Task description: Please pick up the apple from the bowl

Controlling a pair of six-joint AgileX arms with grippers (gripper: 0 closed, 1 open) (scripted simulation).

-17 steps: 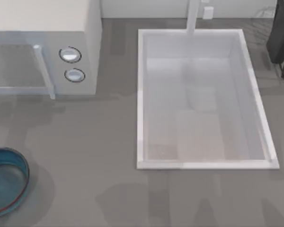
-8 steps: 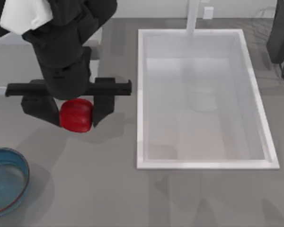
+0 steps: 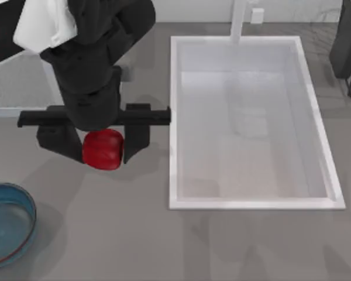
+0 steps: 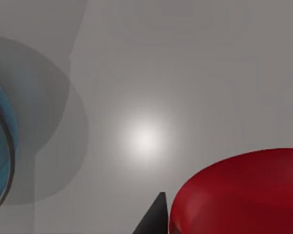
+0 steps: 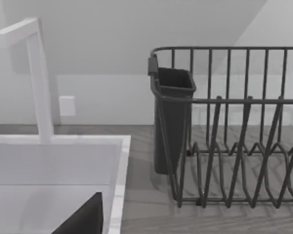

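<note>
Left gripper [image 3: 103,146] sat left of centre in the top view, jaws closed on the apple [image 3: 103,150], one black finger on each flank. Apple was held well above the bench [image 3: 105,234], clear of the bowl [image 3: 11,225], which stood in the lower left corner of the frame with nothing in it. Left wrist view agreed: apple [image 4: 239,195] at lower right with a finger tip [image 4: 154,217] touching its side, bowl rim [image 4: 5,146] at the left edge, bare bench between them.

Judgement: pick looked essentially done. Apple is rigid and fairly light, but the skin is glossy and the body round, so slip or rotation in the jaws is the main risk. The grip across the widest part, at mid height, looked right; a hold nearer the top or bottom would tend to squeeze it out. Bowl looked like glazed ceramic, so best kept untouched.

Sink [image 3: 254,202] filled the middle right of the top view. Right arm was parked by the dish rack [image 5: 234,146]; I couldn't tell how its jaws stood.
</note>
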